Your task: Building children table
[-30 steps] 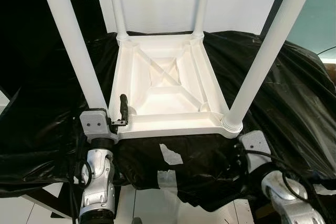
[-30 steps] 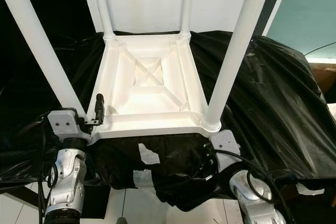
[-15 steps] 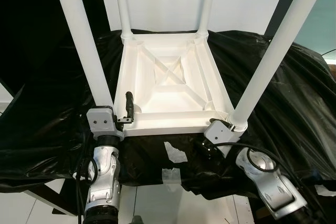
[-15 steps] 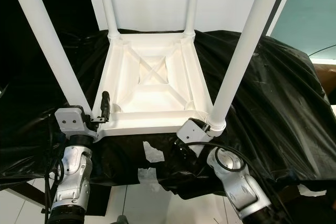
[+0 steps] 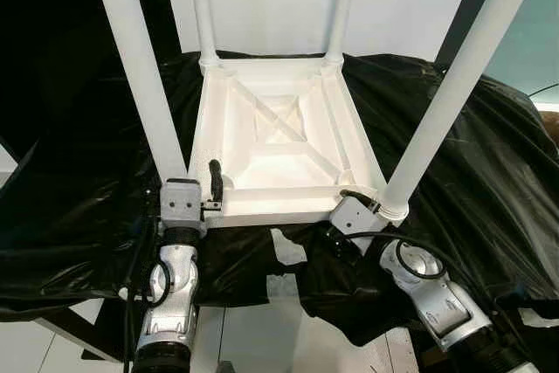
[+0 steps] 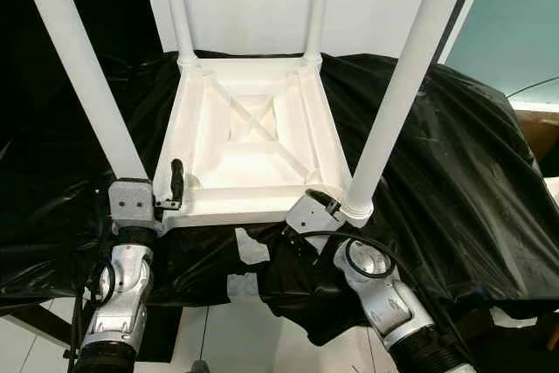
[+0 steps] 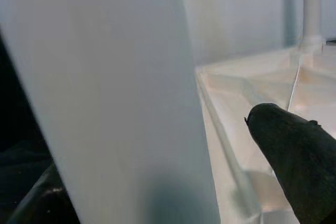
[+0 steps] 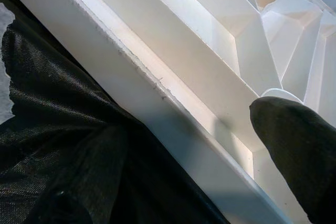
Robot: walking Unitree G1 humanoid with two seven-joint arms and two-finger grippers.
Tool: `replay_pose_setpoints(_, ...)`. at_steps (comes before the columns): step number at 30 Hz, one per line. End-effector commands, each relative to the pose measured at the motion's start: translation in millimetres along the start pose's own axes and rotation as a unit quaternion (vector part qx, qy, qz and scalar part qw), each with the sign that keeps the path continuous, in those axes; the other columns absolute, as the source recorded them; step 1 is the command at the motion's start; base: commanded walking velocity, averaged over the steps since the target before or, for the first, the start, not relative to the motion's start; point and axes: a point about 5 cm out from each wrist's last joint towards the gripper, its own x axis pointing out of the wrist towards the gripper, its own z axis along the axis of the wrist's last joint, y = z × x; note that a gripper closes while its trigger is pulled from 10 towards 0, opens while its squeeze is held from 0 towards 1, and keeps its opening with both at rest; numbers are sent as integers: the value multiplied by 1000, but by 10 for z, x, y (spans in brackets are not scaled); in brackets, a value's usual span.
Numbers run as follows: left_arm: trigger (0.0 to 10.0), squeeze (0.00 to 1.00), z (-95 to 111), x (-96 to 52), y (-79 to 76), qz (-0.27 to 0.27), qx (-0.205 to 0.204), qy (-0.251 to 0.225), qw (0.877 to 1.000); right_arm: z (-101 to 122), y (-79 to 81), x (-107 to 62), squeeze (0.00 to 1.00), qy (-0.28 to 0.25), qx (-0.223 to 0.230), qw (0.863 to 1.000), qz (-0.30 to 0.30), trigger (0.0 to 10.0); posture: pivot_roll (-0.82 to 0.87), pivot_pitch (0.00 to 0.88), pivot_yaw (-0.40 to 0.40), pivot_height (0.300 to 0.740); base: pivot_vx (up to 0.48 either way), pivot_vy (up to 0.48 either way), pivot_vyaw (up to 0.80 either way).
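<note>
Black plastic sheeting (image 5: 79,181) carries the upturned white plastic children's table (image 5: 279,141), legs skyward. Left gripper (image 5: 203,194) is open around its near-left leg; right gripper (image 5: 356,207) straddles the near rim beside the near-right leg (image 5: 437,120), grip uncertain.

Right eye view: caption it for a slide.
Left end effector open around the near-left leg, right one at the near rim of the upturned white table on black sheeting.
</note>
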Motion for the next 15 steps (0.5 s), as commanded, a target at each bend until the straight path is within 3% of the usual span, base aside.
replay_pose_setpoints(1,10000,0,-108,-36,-71,-17,12,32,999,-113,132,-30,0,25,0,999,28,10000,75,0,-41,740,0,0,0)
replay_pose_setpoints(3,10000,0,-148,-66,-76,-22,16,41,999,-116,136,-41,0,25,-1,999,27,10000,70,0,-42,740,0,0,0)
replay_pose_setpoints(4,2745,0,-175,-88,-82,-27,18,46,998,-116,139,-49,0,25,-2,999,27,10000,70,0,-42,740,0,0,0)
replay_pose_setpoints(6,2745,0,-193,-107,-94,-32,20,48,998,-117,142,-54,0,24,-3,999,27,10000,67,0,-43,740,0,0,0)
replay_pose_setpoints(7,0,0,-202,-119,-105,-35,19,48,998,-114,144,-57,0,23,-3,999,27,10000,67,0,-44,740,0,0,0)
replay_pose_setpoints(15,0,0,-174,-94,-153,-37,13,36,999,-116,146,-57,0,21,-11,999,28,10000,68,0,-48,740,0,0,0)
